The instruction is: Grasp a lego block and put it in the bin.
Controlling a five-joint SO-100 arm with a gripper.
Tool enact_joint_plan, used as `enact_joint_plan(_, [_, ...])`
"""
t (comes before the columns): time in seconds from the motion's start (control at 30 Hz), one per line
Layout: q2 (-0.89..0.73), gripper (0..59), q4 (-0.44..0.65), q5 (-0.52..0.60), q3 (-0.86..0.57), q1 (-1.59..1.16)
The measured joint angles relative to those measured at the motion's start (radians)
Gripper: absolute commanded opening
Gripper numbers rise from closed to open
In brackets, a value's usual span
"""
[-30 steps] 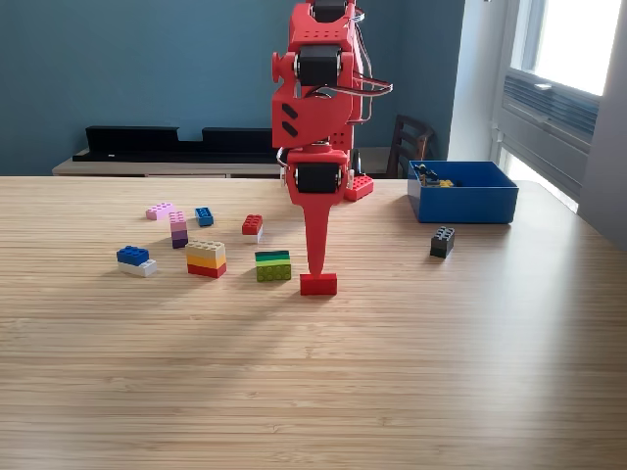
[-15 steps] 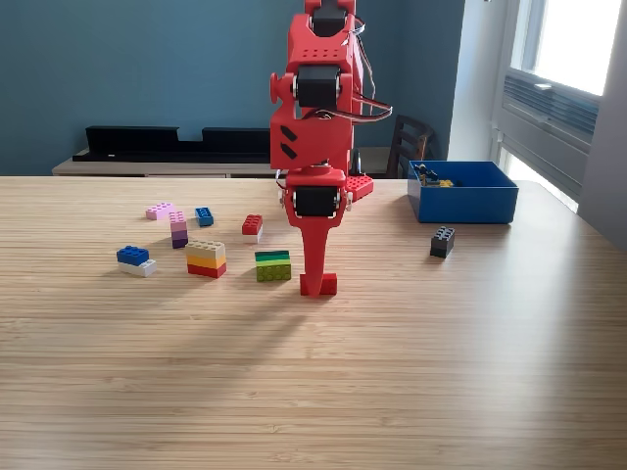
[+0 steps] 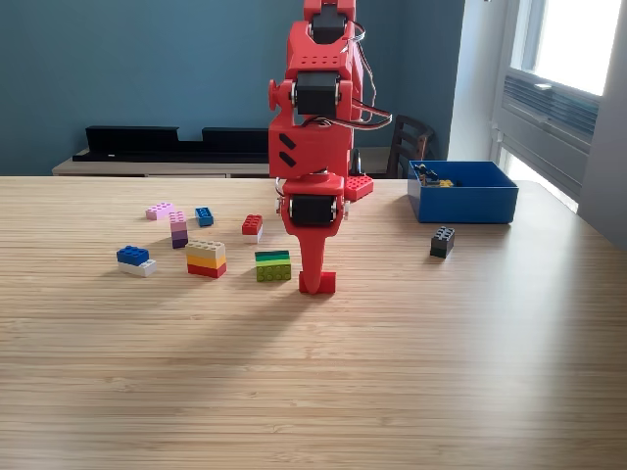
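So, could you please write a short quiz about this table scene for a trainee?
1. True or false: the bin sits at the exterior view's left.
2. What colour is the block at the tip of the gripper?
3. Which block lies nearest the bin? A) black block B) green stack C) pink block

Key: 1 false; 2 red; 3 A.

On the desk [image 3: 411, 372], the bin [image 3: 462, 203] sits far back at the exterior view's right. A lone block [image 3: 442, 242] lies before it. Several blocks [image 3: 206, 258] scatter at the view's left.
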Motion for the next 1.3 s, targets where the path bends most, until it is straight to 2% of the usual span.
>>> enact_joint_plan(0.3, [0.002,0.0,-0.005,0.011,0.026,0.002])
enact_joint_plan(0.5, [0.009,0.0,0.117,0.023,-0.018,0.000])
enact_joint_plan(0.77, [0.253,0.0,0.238,0.012,-0.020,-0.120])
enact_joint_plan(0.9, [0.414,0.0,0.281,0.012,0.060,-0.233])
enact_joint_plan(1.07, [0.591,0.0,0.291,-0.005,0.235,-0.440])
enact_joint_plan(1.3, [0.732,0.0,0.296,-0.026,0.388,-0.703])
